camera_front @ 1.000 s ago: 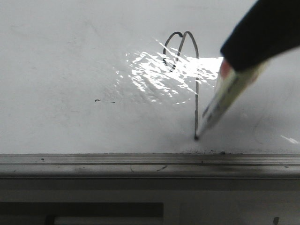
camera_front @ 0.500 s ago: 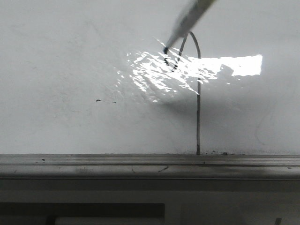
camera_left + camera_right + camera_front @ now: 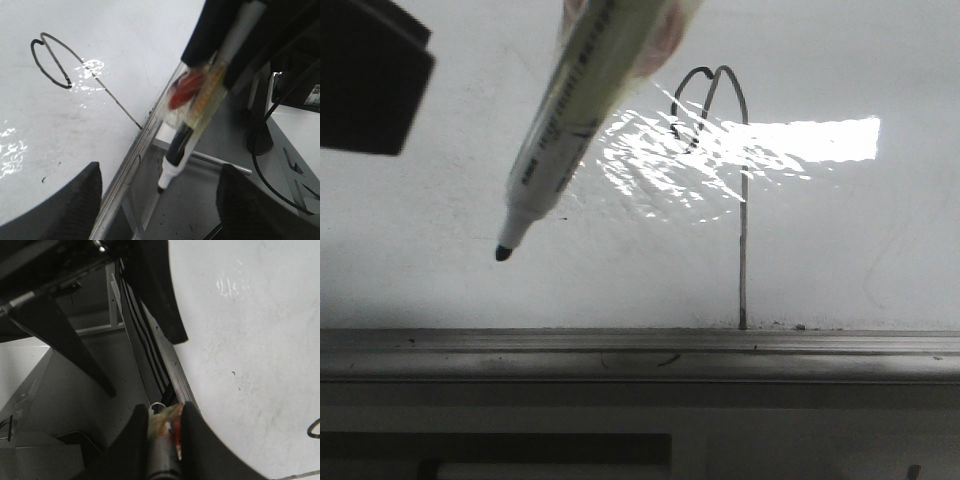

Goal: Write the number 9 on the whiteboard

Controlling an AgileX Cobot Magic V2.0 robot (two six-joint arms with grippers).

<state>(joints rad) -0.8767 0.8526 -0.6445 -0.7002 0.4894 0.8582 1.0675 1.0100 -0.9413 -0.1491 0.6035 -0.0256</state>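
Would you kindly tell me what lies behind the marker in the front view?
Behind the marker is the whiteboard, with part of its glare patch. The number 9 stands clear beside it; whatever the barrel covers is unseen.

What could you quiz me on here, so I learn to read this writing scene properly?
1. True or false: the marker tip rests on the stem of the number 9.
2. Which holds the marker? A) left gripper B) right gripper C) nothing
3. Fill in: on the whiteboard, the stem runs down to the grey ____.

Key: 1 false, the tip is well to the left of it; 2 B; 3 tray rail.
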